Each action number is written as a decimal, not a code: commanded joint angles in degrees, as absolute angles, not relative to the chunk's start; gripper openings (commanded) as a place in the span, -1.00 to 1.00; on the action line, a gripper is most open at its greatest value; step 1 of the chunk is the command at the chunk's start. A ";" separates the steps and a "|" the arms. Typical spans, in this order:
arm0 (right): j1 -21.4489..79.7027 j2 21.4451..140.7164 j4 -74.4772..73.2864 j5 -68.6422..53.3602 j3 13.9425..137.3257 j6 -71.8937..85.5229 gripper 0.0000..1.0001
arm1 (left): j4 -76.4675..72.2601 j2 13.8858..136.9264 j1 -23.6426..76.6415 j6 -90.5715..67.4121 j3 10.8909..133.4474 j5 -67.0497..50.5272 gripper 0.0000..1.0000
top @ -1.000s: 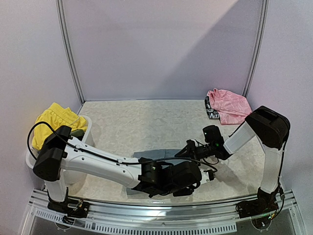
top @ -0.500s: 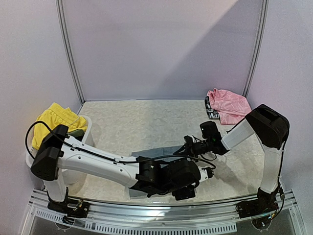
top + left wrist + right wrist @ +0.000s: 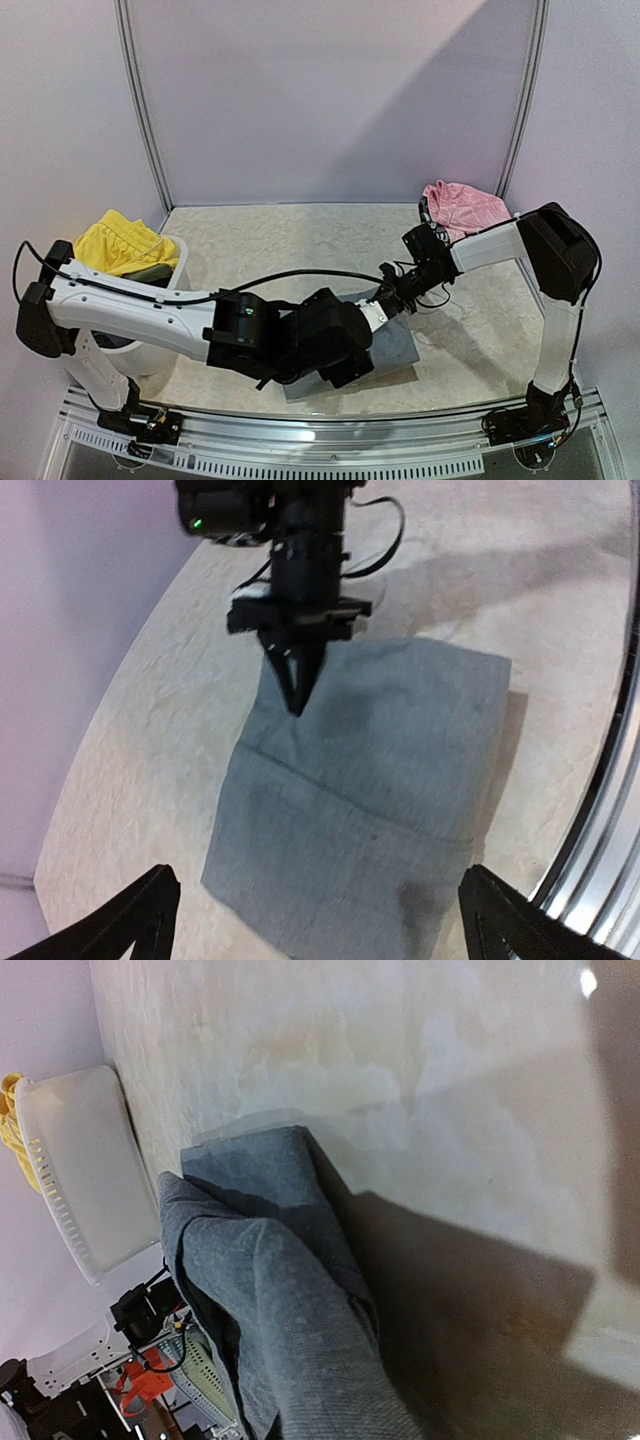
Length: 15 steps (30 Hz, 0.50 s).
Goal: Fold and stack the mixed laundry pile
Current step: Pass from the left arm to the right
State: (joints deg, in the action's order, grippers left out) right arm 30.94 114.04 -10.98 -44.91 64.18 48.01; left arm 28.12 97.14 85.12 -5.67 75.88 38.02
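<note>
Pinching the grey shirt (image 3: 400, 350) at one o'clock, right gripper (image 3: 388, 304) clamps likely-limp, light cloth; left gripper (image 3: 318, 875) gapes wide.

Bright, soft light, diagonal shadow on the back wall (image 3: 330, 100), fisheye bending and slight blur in wrist views.

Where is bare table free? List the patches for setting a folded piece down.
Free: the back-centre table between the white tub and the pink piece; also the strip right of the grey garment, before the right arm's base. Crowded: front centre, where the open left gripper hovers over that garment and the right gripper pinches its far edge.
</note>
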 commanded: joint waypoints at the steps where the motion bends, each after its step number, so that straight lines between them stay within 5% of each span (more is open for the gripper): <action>1: 29.15 112.86 -25.43 -40.67 71.01 37.38 -1.00 | 37.83 91.37 85.11 -17.73 72.93 48.13 0.99; 15: 26.85 119.87 -44.17 -31.03 89.66 27.98 -1.00 | 47.62 69.66 78.56 -25.05 62.76 44.40 0.99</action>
